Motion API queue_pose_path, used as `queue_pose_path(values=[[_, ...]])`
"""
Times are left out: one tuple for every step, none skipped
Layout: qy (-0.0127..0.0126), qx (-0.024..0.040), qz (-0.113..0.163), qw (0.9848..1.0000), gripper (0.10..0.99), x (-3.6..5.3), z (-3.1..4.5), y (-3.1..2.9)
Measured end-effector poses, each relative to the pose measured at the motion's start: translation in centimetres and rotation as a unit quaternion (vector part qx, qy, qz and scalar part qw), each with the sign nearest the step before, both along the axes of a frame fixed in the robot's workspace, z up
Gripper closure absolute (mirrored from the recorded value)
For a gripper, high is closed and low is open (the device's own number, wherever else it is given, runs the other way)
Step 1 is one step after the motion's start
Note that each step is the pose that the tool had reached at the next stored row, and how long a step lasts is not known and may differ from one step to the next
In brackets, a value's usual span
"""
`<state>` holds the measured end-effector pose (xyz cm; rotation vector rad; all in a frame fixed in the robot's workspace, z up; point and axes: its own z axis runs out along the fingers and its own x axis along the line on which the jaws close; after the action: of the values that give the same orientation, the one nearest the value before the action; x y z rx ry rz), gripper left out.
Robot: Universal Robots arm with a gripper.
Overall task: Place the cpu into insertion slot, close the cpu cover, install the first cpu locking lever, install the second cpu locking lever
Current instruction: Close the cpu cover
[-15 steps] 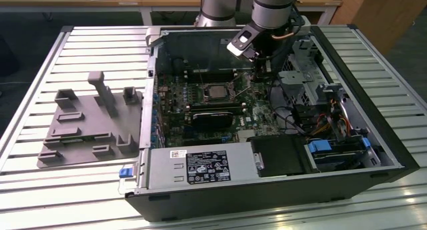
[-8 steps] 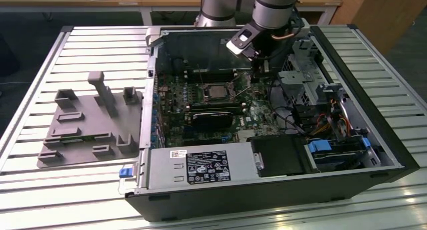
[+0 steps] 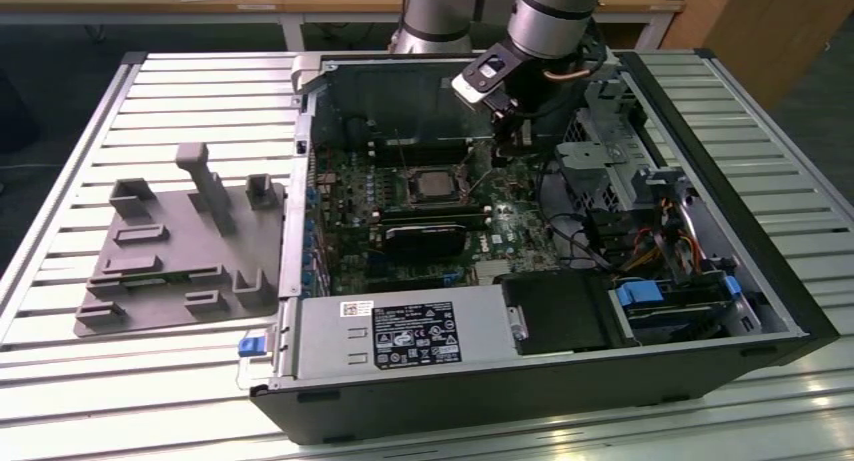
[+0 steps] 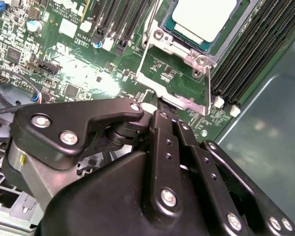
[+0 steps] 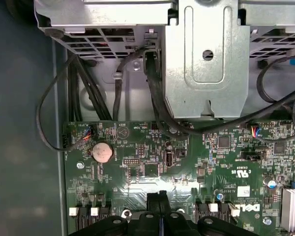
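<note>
The cpu (image 4: 204, 17) already lay in the insertion slot (image 3: 407, 186) inside the open computer case (image 3: 534, 401) on the tabletop (image 3: 134, 381). The cpu cover (image 4: 179, 46) still stood open, so only the first step seemed done. The pincer (image 4: 158, 107), fingers pressed together, hovered just beside the free edge of the open cover — neither lever was latched yet.

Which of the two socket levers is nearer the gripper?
The long lever on the side away from the bare case panel; the open cover's edge nearly meets the gripper. The other lever runs on the panel's side.
</note>
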<state>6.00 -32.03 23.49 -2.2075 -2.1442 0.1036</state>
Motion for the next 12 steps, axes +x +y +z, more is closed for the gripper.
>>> queue_pose_path(values=[[0.0001, 0.0000, 0.000, 1.0000, 0.984, 0.00, 0.00, 0.00], [0.0002, 0.0000, 0.000, 1.0000, 0.984, 0.00, 0.00, 0.00], [0.0004, 0.0000, 0.000, 1.0000, 0.984, 0.00, 0.00, 0.00], [0.0004, 0.0000, 0.000, 1.0000, 0.984, 0.00, 0.00, 0.00], [0.0002, 0.0001, 0.000, 1.0000, 0.984, -0.05, 0.00, 0.00], [-0.0005, 0.0001, 0.000, 1.0000, 0.984, -0.19, 0.00, 0.00], [-0.0020, 0.0001, 0.000, 1.0000, 0.984, -0.41, -0.01, 0.00], [-0.0035, 0.0000, 0.000, 1.0000, 0.984, -0.63, 0.00, 0.00], [-0.0049, 0.0001, 0.000, 1.0000, 0.984, -0.86, 0.00, 0.00], [-0.0063, 0.0001, 0.000, 1.0000, 0.984, -1.09, 0.00, 0.00], [-0.0078, 0.0000, 0.000, 1.0000, 0.984, -1.35, 0.00, 0.00], [-0.0098, 0.0000, 0.000, 1.0000, 0.984, -1.63, 0.00, 0.00]])
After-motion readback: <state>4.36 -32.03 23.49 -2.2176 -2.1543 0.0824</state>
